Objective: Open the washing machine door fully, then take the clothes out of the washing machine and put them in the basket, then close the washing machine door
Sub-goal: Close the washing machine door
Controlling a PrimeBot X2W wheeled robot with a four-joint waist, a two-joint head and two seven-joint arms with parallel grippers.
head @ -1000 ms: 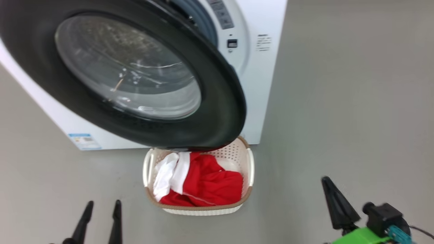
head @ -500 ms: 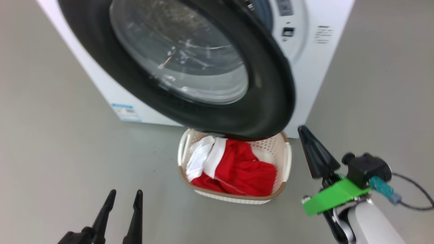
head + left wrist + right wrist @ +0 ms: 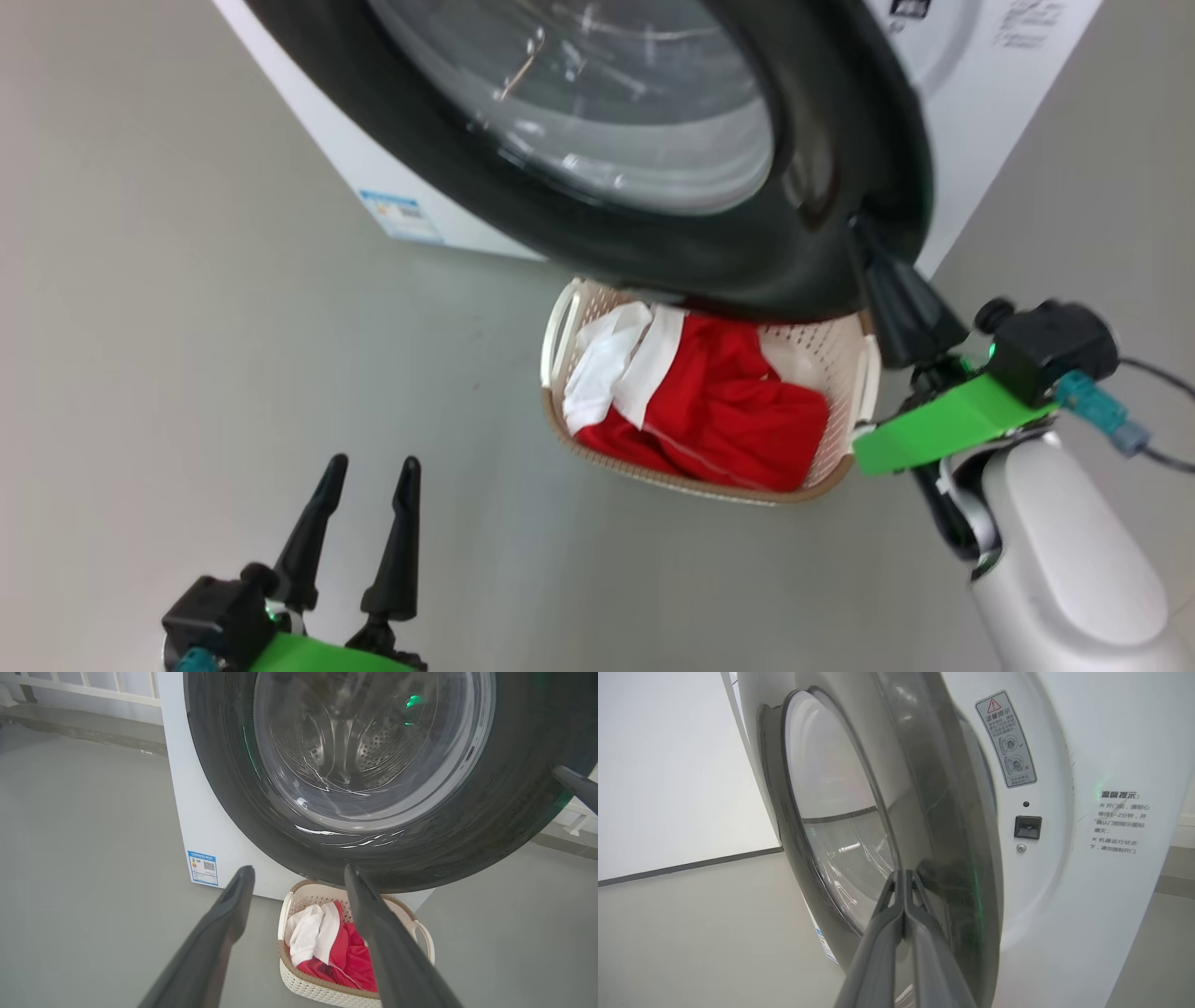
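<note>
The washing machine door (image 3: pixel 822 168) stands partly open, swung out from the white washing machine (image 3: pixel 990 112), its glossy black rim and glass window (image 3: pixel 635 121) taking up the top of the head view. Under the door's rim, at about 6 o'clock from the window, the cream basket (image 3: pixel 557 336) sits on the grey floor (image 3: pixel 187 373) close to the machine's front. The red clothes (image 3: pixel 738 411) lie heaped inside the basket, with a white cloth piece (image 3: pixel 597 373) at their 9 o'clock side. The right gripper (image 3: pixel 859 229) is pressed fully together, gripping nothing, and its joined tip sits at the door's outer rim at about 4 o'clock on the door; in the right wrist view the tip (image 3: pixel 903 873) appears to touch the dark edge, with the latch slot (image 3: pixel 1027 827) on the front panel at its 2 o'clock. The left gripper (image 3: pixel 372 461) hangs at 7 o'clock in the head view, well apart from the basket, its two fingers spread wide and empty. In the left wrist view its fingers frame the basket (image 3: pixel 423 933) below the door.
</note>
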